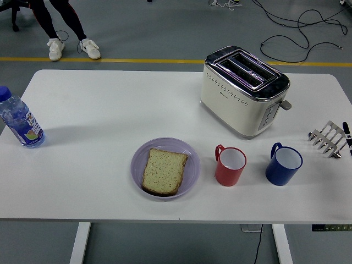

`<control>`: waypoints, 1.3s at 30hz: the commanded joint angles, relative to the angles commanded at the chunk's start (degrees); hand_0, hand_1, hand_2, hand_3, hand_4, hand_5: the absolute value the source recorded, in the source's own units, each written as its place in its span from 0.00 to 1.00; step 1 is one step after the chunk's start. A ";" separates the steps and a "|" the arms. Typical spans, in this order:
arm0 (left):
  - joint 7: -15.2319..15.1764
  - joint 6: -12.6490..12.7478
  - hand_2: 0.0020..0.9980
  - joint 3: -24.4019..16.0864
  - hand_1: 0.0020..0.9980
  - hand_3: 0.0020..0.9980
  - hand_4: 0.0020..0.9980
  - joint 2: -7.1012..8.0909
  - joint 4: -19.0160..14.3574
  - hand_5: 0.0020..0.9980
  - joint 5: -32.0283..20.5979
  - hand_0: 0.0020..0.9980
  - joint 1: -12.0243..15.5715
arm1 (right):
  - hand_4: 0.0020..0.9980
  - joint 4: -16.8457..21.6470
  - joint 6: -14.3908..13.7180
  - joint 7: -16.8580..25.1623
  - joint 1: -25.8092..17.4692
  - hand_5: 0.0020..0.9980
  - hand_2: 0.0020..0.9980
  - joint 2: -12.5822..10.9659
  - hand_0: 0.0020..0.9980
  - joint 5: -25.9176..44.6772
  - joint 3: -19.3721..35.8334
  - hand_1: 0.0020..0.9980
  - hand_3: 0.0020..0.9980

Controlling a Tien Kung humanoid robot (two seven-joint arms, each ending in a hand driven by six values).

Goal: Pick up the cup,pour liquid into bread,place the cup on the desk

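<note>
A red cup point(230, 165) stands upright on the white table point(99, 121), just right of a purple plate point(138, 159). A slice of bread point(164, 171) lies flat on the plate. A blue cup point(284, 164) stands right of the red one. Both cups have their handles at the upper left, and I cannot tell what is inside them. Only a thin black part of what seems to be my right hand point(346, 137) shows at the right edge, beside the toast rack and well apart from both cups. My left arm is out of view.
A cream toaster point(242, 91) stands behind the cups. A metal toast rack point(327, 138) sits at the right edge. A water bottle point(20, 118) stands at the far left. A person's legs point(66, 27) show beyond the table's far side.
</note>
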 joint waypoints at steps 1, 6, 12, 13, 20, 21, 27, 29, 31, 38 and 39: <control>0.00 0.01 0.74 -0.02 0.71 0.65 0.40 -0.01 0.00 0.93 -0.06 0.67 -0.06 | 0.56 0.06 -0.01 0.03 0.00 0.29 0.68 -0.04 0.71 0.00 0.00 0.65 0.63; -0.08 0.02 0.74 0.35 0.71 0.65 0.40 -0.01 0.00 0.93 -0.54 0.67 -0.10 | 0.57 0.43 -0.08 0.16 -0.02 0.29 0.68 -0.26 0.71 -0.15 -0.02 0.65 0.63; -0.20 0.02 0.74 0.69 0.71 0.65 0.40 -0.04 0.00 0.93 -0.83 0.67 0.44 | 0.57 1.56 -0.37 0.38 -0.43 0.29 0.69 -0.64 0.72 -2.32 -0.93 0.66 0.63; -0.19 0.02 0.74 0.63 0.71 0.65 0.40 -0.05 0.00 0.93 -0.74 0.67 0.50 | 0.57 1.68 -0.45 0.41 -0.50 0.29 0.69 -0.67 0.72 -2.66 -1.07 0.66 0.63; -0.25 -0.01 0.74 1.34 0.71 0.65 0.41 -0.15 0.00 0.93 -1.36 0.67 0.89 | 0.59 2.45 -2.00 1.53 -1.37 0.31 0.69 -1.01 0.72 -8.40 -2.28 0.66 0.64; -0.22 -0.02 0.74 1.26 0.71 0.65 0.40 -0.15 0.00 0.93 -1.24 0.67 0.94 | 0.61 2.50 -2.59 1.99 -1.50 0.30 0.71 -1.12 0.73 -9.91 -2.53 0.67 0.66; 0.36 0.12 0.74 -1.95 0.71 0.65 0.40 -0.22 0.00 0.93 2.27 0.67 -1.23 | 0.85 2.57 -5.54 3.94 -0.64 0.28 0.78 -1.48 0.78 -22.55 -2.58 0.73 0.78; 0.55 0.10 0.74 -3.36 0.71 0.65 0.40 -0.33 0.00 0.93 3.35 0.67 -1.86 | 0.85 2.54 -6.14 4.34 -0.41 0.28 0.78 -2.12 0.78 -27.39 -3.17 0.73 0.78; 0.48 0.14 0.74 -4.50 0.71 0.65 0.40 -0.40 0.00 0.93 3.72 0.67 -1.38 | 0.85 2.63 -6.66 4.88 -0.83 0.28 0.78 -2.51 0.78 -31.79 -3.57 0.73 0.78; 0.24 0.08 0.74 -3.28 0.71 0.65 0.40 -0.49 0.00 0.92 2.27 0.67 0.30 | 0.92 2.69 -7.44 5.48 -2.83 0.27 0.83 -3.37 0.82 -42.89 -5.96 0.78 0.86; 0.20 0.07 0.74 -2.93 0.71 0.65 0.40 -0.49 0.00 0.93 1.96 0.67 0.48 | 0.99 2.78 -7.50 5.49 -3.12 0.23 0.91 -3.43 0.87 -44.13 -6.39 0.82 0.97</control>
